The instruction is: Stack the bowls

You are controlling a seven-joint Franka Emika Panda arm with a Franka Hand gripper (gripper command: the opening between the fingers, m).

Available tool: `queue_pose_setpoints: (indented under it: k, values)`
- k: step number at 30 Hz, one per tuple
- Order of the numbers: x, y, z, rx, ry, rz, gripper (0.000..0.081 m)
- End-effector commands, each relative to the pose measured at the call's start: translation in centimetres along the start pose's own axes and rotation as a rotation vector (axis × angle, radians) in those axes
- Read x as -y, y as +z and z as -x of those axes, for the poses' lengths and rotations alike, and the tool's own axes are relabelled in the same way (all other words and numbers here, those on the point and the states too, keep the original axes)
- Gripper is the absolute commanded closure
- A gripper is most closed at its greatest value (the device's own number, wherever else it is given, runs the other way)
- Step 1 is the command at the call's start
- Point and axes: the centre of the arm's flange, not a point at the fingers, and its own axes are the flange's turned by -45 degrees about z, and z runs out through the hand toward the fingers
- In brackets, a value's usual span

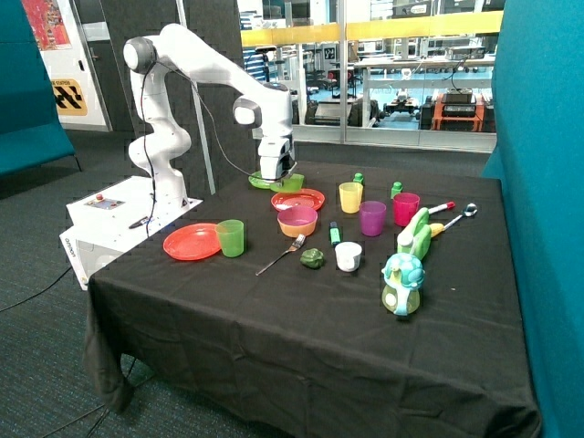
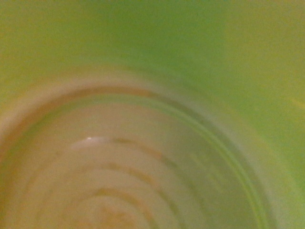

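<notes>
A purple bowl sits nested in a yellow bowl near the middle of the black table, in front of a red plate. The light green bowl hangs from my gripper above the back of the table beside a flat green plate. My gripper points straight down, holding the light green bowl's rim. The wrist view is filled by the green bowl's inside, very close. The fingers are hidden in both views.
Another red plate and a green cup stand at the front left. A fork, a green toy and a white cup lie in front. Yellow, purple and pink cups stand to the right.
</notes>
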Motion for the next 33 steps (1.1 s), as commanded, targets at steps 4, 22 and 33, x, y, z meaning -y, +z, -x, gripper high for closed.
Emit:
queue_pose_setpoints:
  k: [4, 22, 33]
  values:
    - [-3.5, 0.2, -2.6, 0.0019, 0.073, -0.0003, 0.0808]
    - [-8.9, 2.0, -3.8, 0.0019, 0.177, -0.0002, 0.0808]
    - [-10.3, 2.6, -4.3, 0.0019, 0.194, -0.0002, 0.0808]
